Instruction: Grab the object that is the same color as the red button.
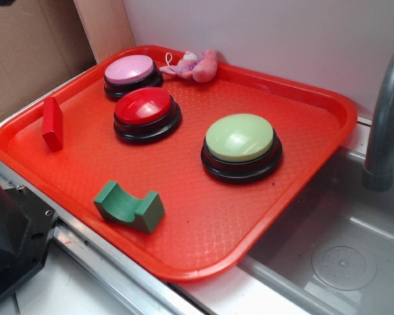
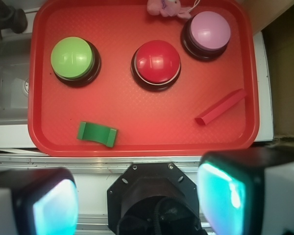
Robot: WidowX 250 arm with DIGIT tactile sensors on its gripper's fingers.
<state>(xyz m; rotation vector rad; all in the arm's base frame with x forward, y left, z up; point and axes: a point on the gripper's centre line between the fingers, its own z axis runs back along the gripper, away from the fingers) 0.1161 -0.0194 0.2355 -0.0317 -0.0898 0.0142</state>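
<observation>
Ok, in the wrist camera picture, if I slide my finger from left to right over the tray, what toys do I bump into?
Pale green button → green arch block → red button → pink button → small red block. The pink plush toy at the top edge sits above the red button, so its place in line is unclear.

A pale lavender wall (image 1: 262,39) rises behind the tabletop (image 1: 118,275), brown cardboard (image 1: 26,52) and a wooden board (image 1: 105,26) stand at its far left corner, and a grey sink basin (image 1: 341,256) with a grey faucet (image 1: 387,118) lies along its right edge.
</observation>
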